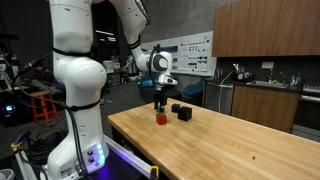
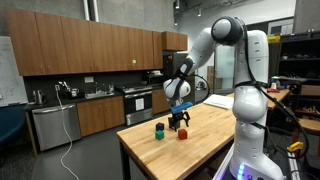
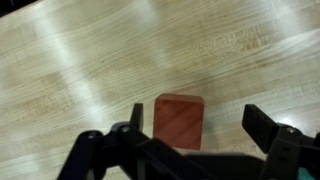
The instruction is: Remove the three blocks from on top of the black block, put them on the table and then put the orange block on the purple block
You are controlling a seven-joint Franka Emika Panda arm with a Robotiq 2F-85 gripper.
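Orange block [image 3: 180, 122] on wooden table [image 3: 80, 50]

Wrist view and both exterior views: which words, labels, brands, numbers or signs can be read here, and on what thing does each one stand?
No text can be read in any view.
Wall posters: they carry print and diagrams, but these are too small and blurred to read.
Orange block: plain top face, no mark shows.
Table: only wood grain, no label.
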